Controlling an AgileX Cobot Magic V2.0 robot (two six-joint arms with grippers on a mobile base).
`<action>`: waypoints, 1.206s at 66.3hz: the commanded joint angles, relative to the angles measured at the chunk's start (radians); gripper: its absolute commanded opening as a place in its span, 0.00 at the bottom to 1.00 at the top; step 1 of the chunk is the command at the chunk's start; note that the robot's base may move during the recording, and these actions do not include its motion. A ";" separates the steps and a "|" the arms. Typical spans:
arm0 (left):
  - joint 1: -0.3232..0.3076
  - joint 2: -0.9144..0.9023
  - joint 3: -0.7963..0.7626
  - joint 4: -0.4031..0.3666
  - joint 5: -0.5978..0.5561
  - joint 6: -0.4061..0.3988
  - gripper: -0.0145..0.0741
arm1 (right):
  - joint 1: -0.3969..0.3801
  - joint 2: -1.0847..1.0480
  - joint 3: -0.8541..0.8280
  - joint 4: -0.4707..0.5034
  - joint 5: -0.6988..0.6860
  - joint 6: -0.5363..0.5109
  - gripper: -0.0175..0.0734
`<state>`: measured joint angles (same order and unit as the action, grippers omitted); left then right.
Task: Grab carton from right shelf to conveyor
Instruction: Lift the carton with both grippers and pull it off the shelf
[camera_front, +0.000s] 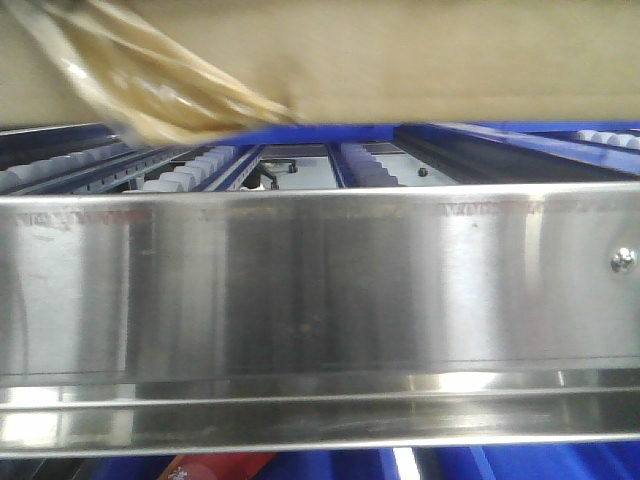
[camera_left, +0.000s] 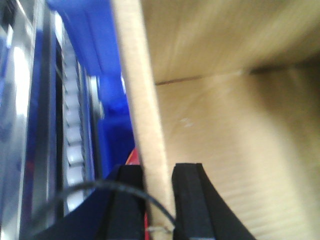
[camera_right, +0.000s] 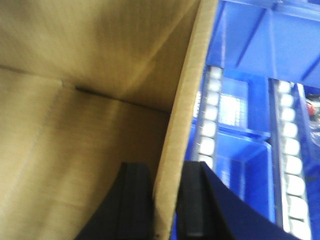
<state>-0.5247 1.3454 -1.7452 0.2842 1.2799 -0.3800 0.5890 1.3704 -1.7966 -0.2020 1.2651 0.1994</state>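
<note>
Brown corrugated cardboard fills the top of the front view: the carton sits high in that frame, its lower edge above the shelf, whose shiny steel front rail runs the full width and bears one screw near its right end. A wrinkled yellowish tape strip hangs at the carton's lower left edge. Between the carton's underside and the rail, the pale roller tracks and the blue frame show through a narrow gap; whether the carton rests on the rollers cannot be told. In the left wrist view the left hand is clamped on the carton's upright side wall, one black finger inside the open box and the other outside it, with the wall's edge running up between them. A thin black cable loops across the outer finger, and blue plastic and a column of rollers lie beyond the wall. In the right wrist view the right hand grasps the opposite wall in the same way, one finger inside against the bare cardboard interior and one outside, next to a blue bin and two more rows of pale rollers.
</note>
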 joint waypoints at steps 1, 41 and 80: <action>-0.021 0.008 0.003 -0.054 -0.059 0.003 0.14 | 0.002 -0.007 -0.003 0.028 -0.044 -0.016 0.13; -0.021 0.007 -0.005 -0.012 -0.059 0.003 0.14 | 0.002 -0.007 -0.003 0.028 -0.044 -0.016 0.13; -0.021 0.007 -0.005 -0.010 -0.059 0.003 0.14 | 0.002 -0.007 -0.003 0.028 -0.044 -0.016 0.13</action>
<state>-0.5289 1.3599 -1.7380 0.3076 1.2799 -0.3835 0.5890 1.3704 -1.7966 -0.2128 1.2723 0.1994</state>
